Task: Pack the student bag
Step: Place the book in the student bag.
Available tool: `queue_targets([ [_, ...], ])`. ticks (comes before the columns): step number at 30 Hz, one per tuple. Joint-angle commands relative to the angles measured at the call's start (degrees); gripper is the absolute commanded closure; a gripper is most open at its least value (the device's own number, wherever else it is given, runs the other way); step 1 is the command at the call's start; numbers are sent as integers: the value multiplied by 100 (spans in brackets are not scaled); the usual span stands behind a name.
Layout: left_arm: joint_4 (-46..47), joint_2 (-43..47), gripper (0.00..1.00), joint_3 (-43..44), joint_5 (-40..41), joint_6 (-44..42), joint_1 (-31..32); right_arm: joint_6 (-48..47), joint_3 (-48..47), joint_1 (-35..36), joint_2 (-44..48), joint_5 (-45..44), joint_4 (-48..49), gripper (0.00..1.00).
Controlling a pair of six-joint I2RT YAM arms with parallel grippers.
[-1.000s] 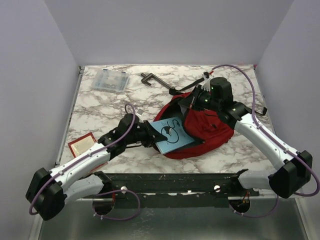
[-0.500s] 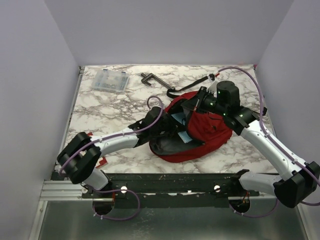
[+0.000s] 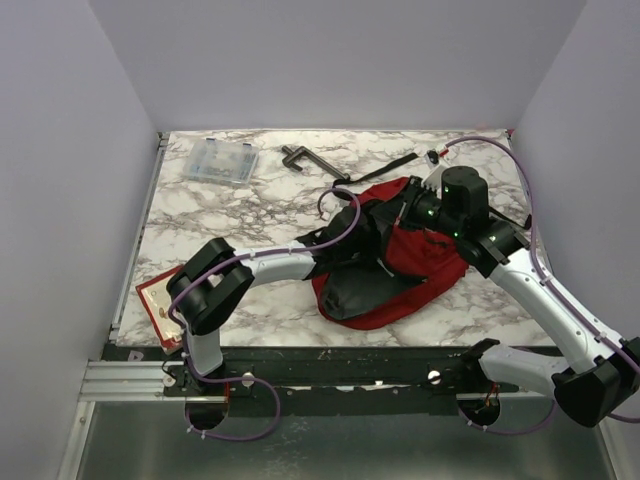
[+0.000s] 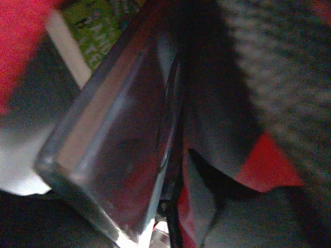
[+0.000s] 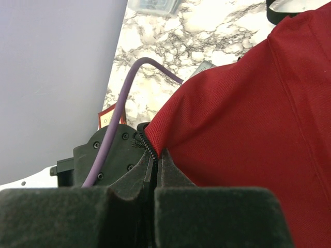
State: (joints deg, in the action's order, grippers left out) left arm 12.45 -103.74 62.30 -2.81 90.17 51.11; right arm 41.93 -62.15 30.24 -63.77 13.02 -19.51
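The student bag [image 3: 430,265], a red fabric backpack, lies right of centre on the marble table with its mouth facing left. My right gripper [image 3: 408,214] is shut on the zipper edge [image 5: 150,150] of the bag [image 5: 248,103] and holds the flap up. My left arm [image 3: 290,262] reaches into the opening, and its gripper is hidden inside the bag from above. The left wrist view is dark and blurred. It shows a flat glossy slab [image 4: 114,150], something green [image 4: 101,31] behind it and the red lining [image 4: 266,168]. I cannot make out the left fingers.
A clear plastic box [image 3: 220,161] and a dark clamp-like tool [image 3: 303,158] lie at the back of the table. A black strap [image 3: 385,168] trails behind the bag. A red-edged flat item [image 3: 160,305] sits at the front left corner.
My left arm has pushed the blue book from the bag's mouth deep inside, and the book no longer shows from above. The right gripper has kept its hold on the bag's edge, shifting slightly right.
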Motion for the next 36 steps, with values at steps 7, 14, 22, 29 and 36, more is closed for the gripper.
queue_targets([
  [7, -581, 407, 72, -759, -150, -75, -4, -176, 65, 6, 269, -50, 123, 99],
  [14, -518, 310, 100, -679, -238, -57, -55, -14, 200, 8, 317, 113, 243, 99],
  [22, 320, -204, 100, 74, 188, 87, 36, 263, 332, 8, 365, 374, 486, 100],
  [29, 659, -587, 100, 333, 926, 238, 180, 601, 637, 6, 500, 538, 848, 99],
  [36, 3435, -318, 100, -768, 1064, -62, 153, 943, 806, 8, 990, 146, 979, 99],
])
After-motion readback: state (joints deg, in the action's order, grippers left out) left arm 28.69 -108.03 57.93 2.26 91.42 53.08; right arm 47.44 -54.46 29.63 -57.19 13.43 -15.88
